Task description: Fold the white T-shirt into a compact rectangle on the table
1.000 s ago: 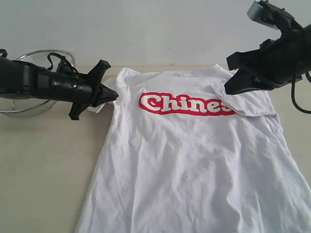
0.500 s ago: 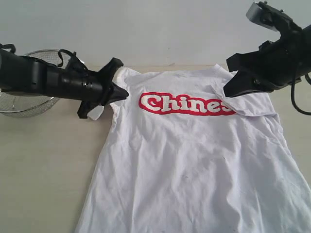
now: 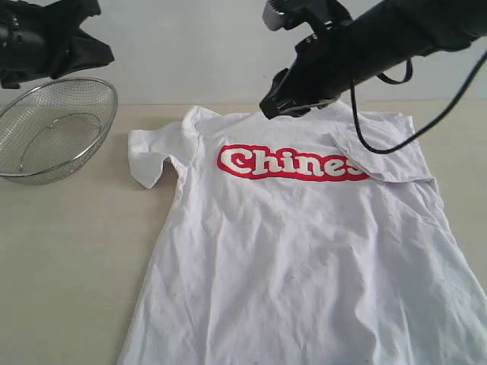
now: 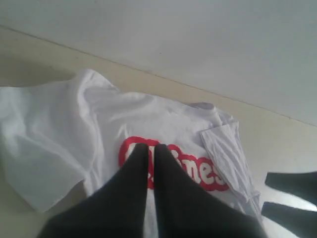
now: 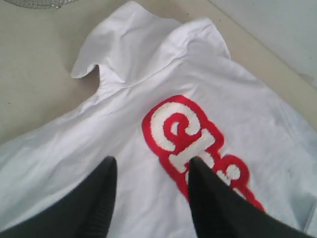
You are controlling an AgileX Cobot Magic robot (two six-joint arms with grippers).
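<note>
Both grippers up off the white T-shirt [image 3: 304, 251], nothing held!

The shirt lies flat and face up in the middle of the table [image 3: 68, 251], red lettering band across the chest. The sleeve [image 3: 148, 156] on the left arm's side is spread out, while the other sleeve [image 3: 373, 156] is folded in over the end of the lettering. The left gripper [image 4: 150, 147] hangs high above the wire-mesh bowl [image 3: 57, 129], fingers pressed together and empty. The right gripper [image 5: 151, 162] hovers over the collar end of the shirt, near the start of the lettering, its fingers spread apart with only cloth showing below the gap, clear of the fabric.
</note>
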